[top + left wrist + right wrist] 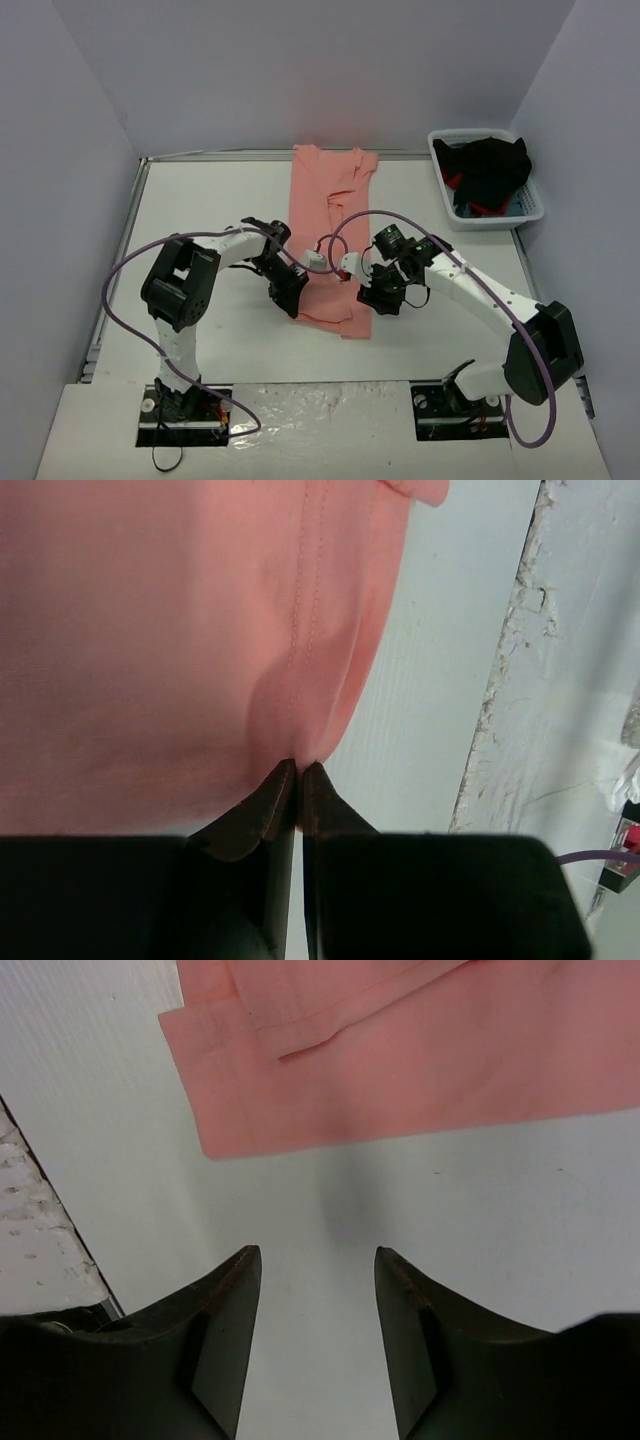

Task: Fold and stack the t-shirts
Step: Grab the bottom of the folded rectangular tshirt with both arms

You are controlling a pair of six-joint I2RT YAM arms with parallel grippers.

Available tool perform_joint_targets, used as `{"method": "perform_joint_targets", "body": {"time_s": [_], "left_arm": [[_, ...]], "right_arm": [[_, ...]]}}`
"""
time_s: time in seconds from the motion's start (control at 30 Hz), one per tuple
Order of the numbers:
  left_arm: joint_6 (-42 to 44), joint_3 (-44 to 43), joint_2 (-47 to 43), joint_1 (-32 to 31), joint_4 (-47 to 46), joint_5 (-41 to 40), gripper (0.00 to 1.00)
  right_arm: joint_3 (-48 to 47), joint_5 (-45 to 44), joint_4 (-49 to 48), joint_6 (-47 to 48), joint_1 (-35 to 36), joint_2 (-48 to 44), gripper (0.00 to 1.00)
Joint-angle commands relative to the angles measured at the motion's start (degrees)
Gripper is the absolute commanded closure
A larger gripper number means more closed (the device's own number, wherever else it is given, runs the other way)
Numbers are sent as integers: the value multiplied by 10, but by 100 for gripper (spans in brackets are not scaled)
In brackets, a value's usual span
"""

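White table (200, 200) | salmon t-shirt (322, 215) lies mid-table as 1 long strip | our left gripper (298, 766) pinches its near edge | right gripper (317, 1252) spread, beside cloth | thin, limp, we judge: grip hem corners.

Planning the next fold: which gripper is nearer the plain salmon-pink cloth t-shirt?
Left. The left gripper touches the salmon-pink cloth t-shirt, jaws shut on its edge; the right gripper hangs beside its corner, jaws open over white table.
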State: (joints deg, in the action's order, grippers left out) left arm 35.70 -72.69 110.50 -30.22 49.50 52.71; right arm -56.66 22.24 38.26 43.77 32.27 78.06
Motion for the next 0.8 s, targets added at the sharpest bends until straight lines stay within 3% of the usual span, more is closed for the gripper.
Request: {"method": "perform_joint_targets", "body": {"time_s": [0.0, 0.77], "left_arm": [[16, -30, -2, 9, 31, 47, 98], [12, -46, 22, 23, 40, 57, 98]], "right_arm": [[19, -40, -5, 11, 22, 16, 55], [25, -47, -54, -28, 147, 162, 51]]}}
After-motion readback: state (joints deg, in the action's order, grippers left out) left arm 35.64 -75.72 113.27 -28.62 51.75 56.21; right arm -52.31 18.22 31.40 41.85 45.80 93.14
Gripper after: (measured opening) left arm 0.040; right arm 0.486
